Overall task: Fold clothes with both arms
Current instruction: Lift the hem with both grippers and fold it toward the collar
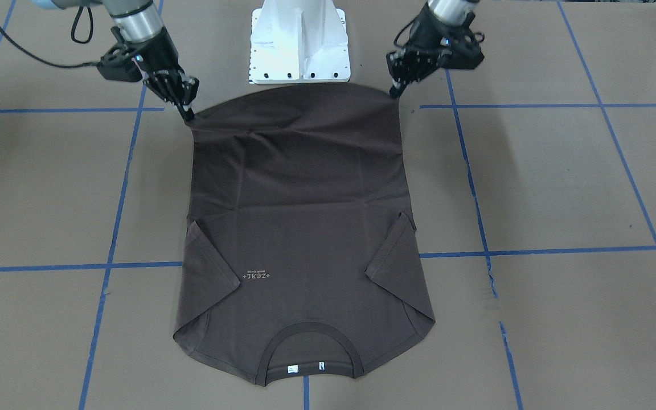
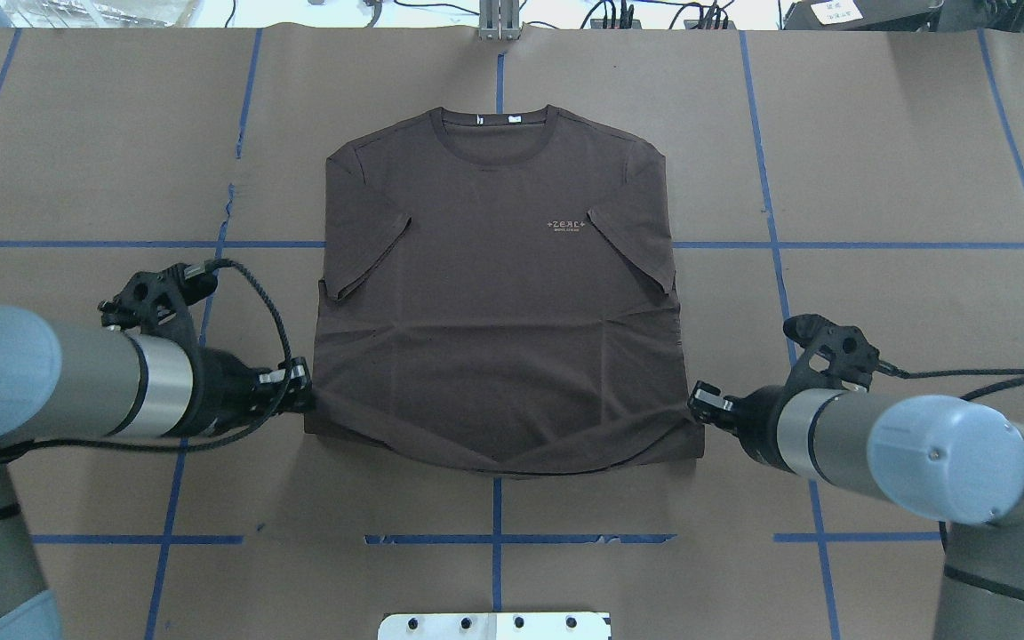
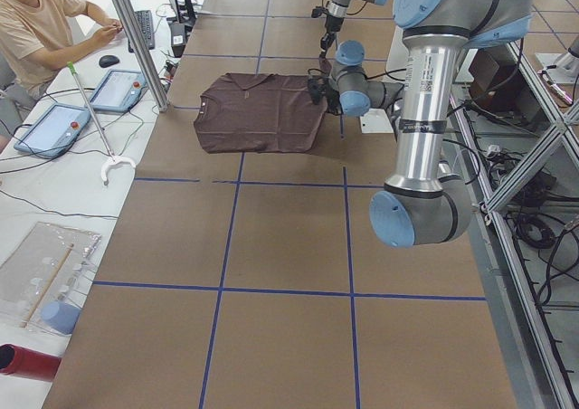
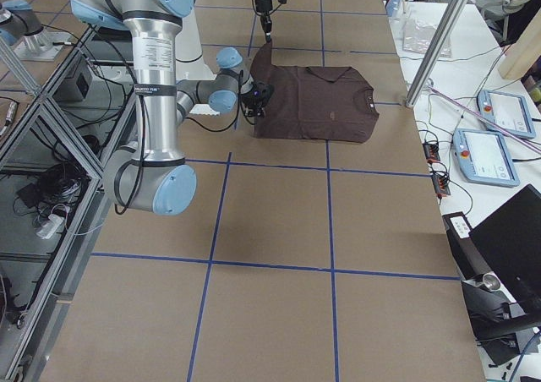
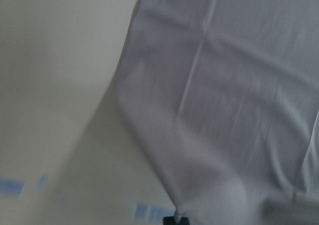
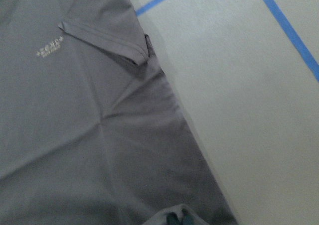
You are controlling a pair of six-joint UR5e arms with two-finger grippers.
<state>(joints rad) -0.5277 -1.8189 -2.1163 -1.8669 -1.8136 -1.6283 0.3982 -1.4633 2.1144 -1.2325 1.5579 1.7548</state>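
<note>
The ribbed collar [image 1: 309, 327] sits at the bottom centre of the front-facing view, with 2 white neck tags [image 1: 292, 368] inside it. The dark brown T-shirt [image 1: 299, 188] lies chest-up on the brown table [image 1: 561, 182], its 2 sleeves [image 1: 208, 267] folded inward. At upper left the right gripper [image 1: 187, 115] and at upper right the left gripper [image 1: 394, 91] each pinch 1 corner of the hem [image 1: 299, 86], fingers pressed together on the cloth. In the overhead view the T-shirt fills the centre, the hem sagging at lower centre between the 2 held corners. Both wrist views show fabric bunched at the bottom edge.
</note>
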